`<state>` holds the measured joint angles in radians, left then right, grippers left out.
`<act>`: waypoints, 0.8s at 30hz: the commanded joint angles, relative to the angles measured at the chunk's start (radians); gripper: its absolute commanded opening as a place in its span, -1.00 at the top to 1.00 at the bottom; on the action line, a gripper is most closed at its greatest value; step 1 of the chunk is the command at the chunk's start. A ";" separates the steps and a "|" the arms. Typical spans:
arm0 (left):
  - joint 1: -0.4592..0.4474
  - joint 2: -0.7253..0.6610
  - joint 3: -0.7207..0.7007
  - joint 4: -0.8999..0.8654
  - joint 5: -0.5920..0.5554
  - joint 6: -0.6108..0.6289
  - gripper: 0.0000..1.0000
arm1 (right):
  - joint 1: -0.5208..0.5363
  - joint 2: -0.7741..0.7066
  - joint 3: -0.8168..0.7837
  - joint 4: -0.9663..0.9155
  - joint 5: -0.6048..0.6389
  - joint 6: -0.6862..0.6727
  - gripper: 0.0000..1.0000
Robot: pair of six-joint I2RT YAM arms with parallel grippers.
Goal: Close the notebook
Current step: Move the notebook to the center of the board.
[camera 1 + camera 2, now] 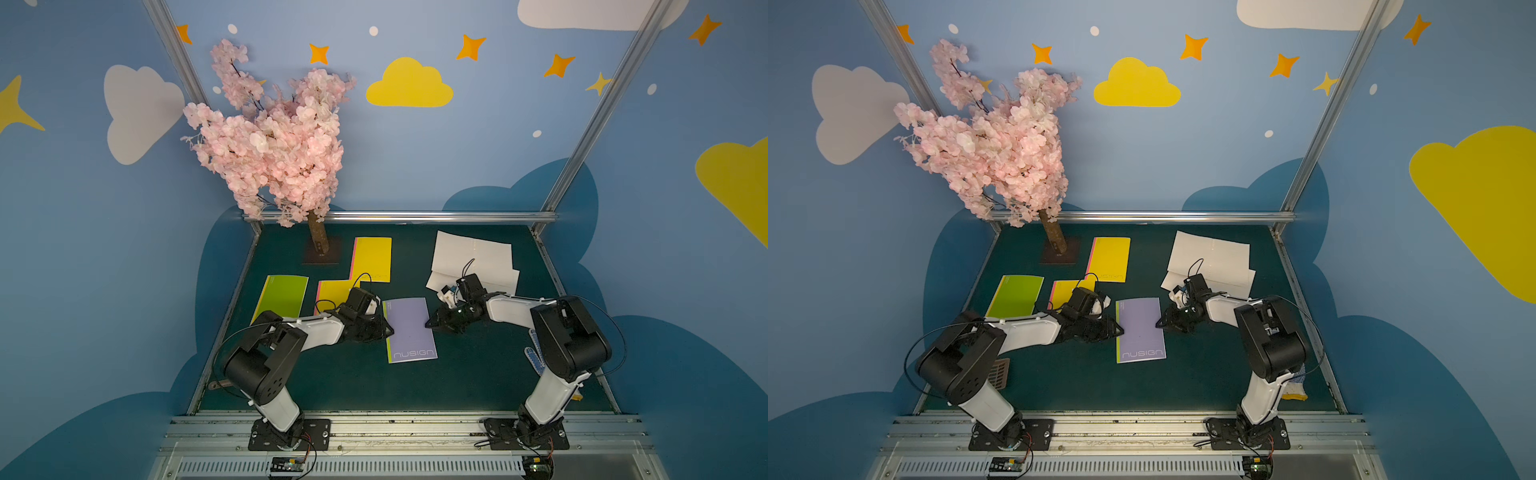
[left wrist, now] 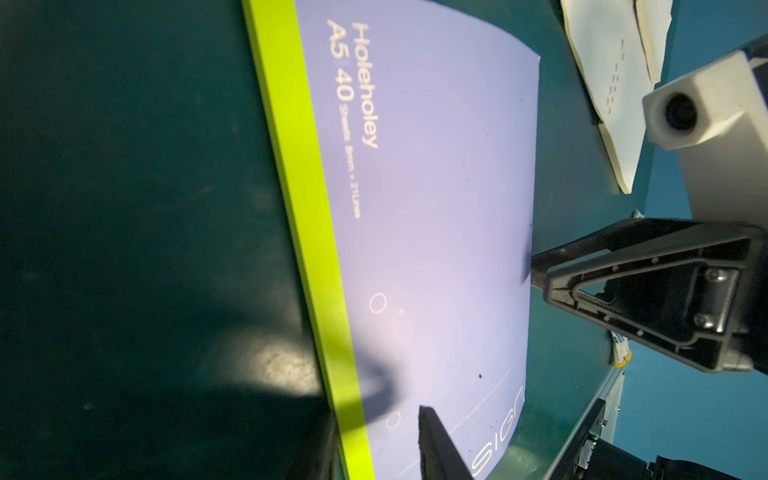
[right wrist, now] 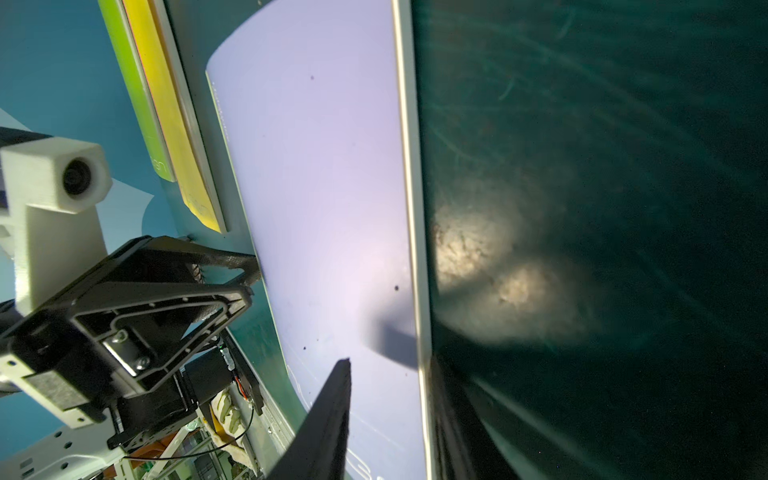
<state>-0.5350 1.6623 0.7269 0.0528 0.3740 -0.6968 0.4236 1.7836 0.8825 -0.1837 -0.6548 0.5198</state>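
Two grippers, jaws apart, flank the closed purple Nusign notebook (image 1: 409, 328) lying flat at mid green table (image 1: 478, 374), left gripper (image 1: 388, 331) at its lime spine (image 2: 307, 232), right gripper (image 1: 428, 325) at its free edge; each should close on its edge of the notebook.

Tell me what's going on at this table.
The robot is working on the purple notebook, which lies closed and flat, cover up. The left gripper sits at its green spine edge and the right gripper at the opposite page edge, each with its fingers astride that edge. It is unclear whether either is pinching the notebook. A white notebook farther back lies open, with no gripper on it.
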 commanded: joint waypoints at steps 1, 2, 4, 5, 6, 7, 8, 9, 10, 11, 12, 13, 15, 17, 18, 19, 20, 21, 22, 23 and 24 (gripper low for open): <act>0.011 0.031 0.027 -0.026 0.006 0.014 0.31 | 0.017 0.041 0.010 0.013 0.001 0.005 0.32; 0.018 0.034 0.033 -0.030 0.009 0.017 0.31 | 0.020 0.047 0.014 0.015 0.000 0.005 0.32; 0.031 0.040 0.045 -0.037 0.011 0.022 0.31 | 0.025 0.065 0.028 0.018 -0.005 0.006 0.32; 0.035 0.044 0.049 -0.037 0.015 0.025 0.31 | 0.026 0.073 0.034 0.020 -0.007 0.008 0.32; 0.042 0.046 0.055 -0.040 0.018 0.030 0.31 | 0.029 0.083 0.044 0.020 -0.011 0.009 0.32; 0.048 0.049 0.059 -0.045 0.022 0.034 0.31 | 0.034 0.092 0.053 0.020 -0.011 0.010 0.31; 0.054 0.052 0.064 -0.049 0.024 0.039 0.31 | 0.037 0.100 0.063 0.020 -0.013 0.011 0.32; 0.061 0.055 0.071 -0.055 0.026 0.047 0.31 | 0.041 0.109 0.072 0.018 -0.014 0.012 0.32; 0.070 0.057 0.077 -0.062 0.027 0.051 0.31 | 0.043 0.119 0.084 0.016 -0.013 0.012 0.32; 0.078 0.060 0.082 -0.065 0.031 0.056 0.31 | 0.044 0.125 0.093 0.015 -0.015 0.013 0.32; 0.086 0.061 0.086 -0.066 0.038 0.061 0.31 | 0.046 0.134 0.103 0.014 -0.015 0.014 0.32; 0.095 0.064 0.090 -0.070 0.040 0.062 0.31 | 0.047 0.142 0.114 0.011 -0.017 0.015 0.32; 0.108 0.071 0.101 -0.076 0.048 0.068 0.31 | 0.047 0.157 0.136 0.003 -0.019 0.014 0.32; 0.120 0.081 0.114 -0.085 0.055 0.072 0.31 | 0.048 0.174 0.159 -0.006 -0.023 0.014 0.32; 0.126 0.087 0.123 -0.089 0.062 0.077 0.31 | 0.049 0.181 0.172 -0.013 -0.025 0.013 0.32; 0.128 0.093 0.132 -0.094 0.065 0.081 0.31 | 0.050 0.189 0.183 -0.020 -0.025 0.010 0.32; 0.134 0.099 0.141 -0.101 0.067 0.084 0.31 | 0.049 0.197 0.197 -0.027 -0.026 0.008 0.32; 0.137 0.104 0.153 -0.109 0.069 0.089 0.31 | 0.049 0.205 0.211 -0.037 -0.028 0.005 0.32; 0.141 0.110 0.163 -0.115 0.071 0.092 0.32 | 0.049 0.211 0.222 -0.044 -0.029 0.004 0.32; 0.144 0.114 0.172 -0.121 0.072 0.094 0.32 | 0.049 0.219 0.234 -0.048 -0.030 0.002 0.32; 0.147 0.119 0.184 -0.128 0.075 0.096 0.32 | 0.049 0.226 0.247 -0.056 -0.032 0.003 0.32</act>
<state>-0.3851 1.7569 0.8734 -0.0597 0.3973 -0.6289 0.4500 1.9621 1.1046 -0.2035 -0.6991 0.5365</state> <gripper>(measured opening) 0.342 0.339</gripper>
